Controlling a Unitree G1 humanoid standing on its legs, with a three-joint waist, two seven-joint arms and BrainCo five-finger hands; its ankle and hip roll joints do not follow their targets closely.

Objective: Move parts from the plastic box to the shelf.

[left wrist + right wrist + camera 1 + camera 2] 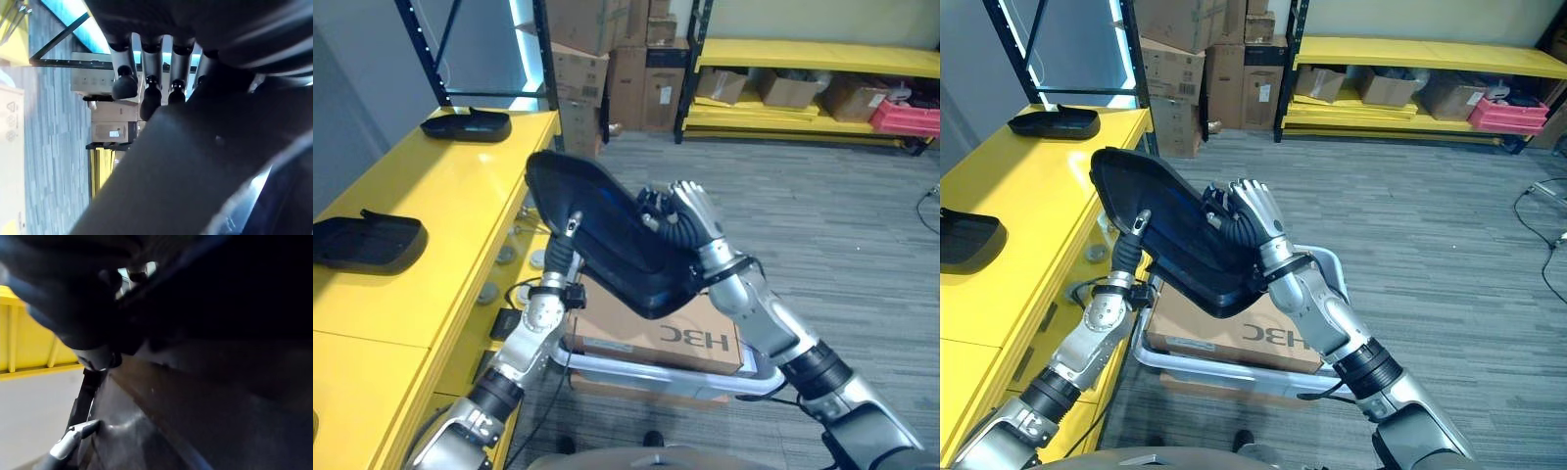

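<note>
The yellow shelf [440, 211] runs along the robot's left, and two black moulded parts already lie on it: one [367, 241] near its front, another [466, 124] farther back by the blue-lit upright. Just off the shelf's edge, a third black part [602, 235], a large shallow shell, is held up in the air between both hands, over the cardboard carton [651, 338] that sits in the pale plastic box [759, 377]. The left hand [570, 227] comes up from below, on the side nearer the shelf, with its fingers [151, 73] against the part; whether they curl round its rim I cannot tell. The right hand [1252, 220] is on the side away from the shelf, fingers bent over the part's edge and opening to let it go. The part's long axis slopes from high near the shelf down toward the box, its upper end closest to the shelf top. Judging from this, the shelf lies to the left of the part, so the left arm is nearer the drop spot and the carry must go leftward.
</note>
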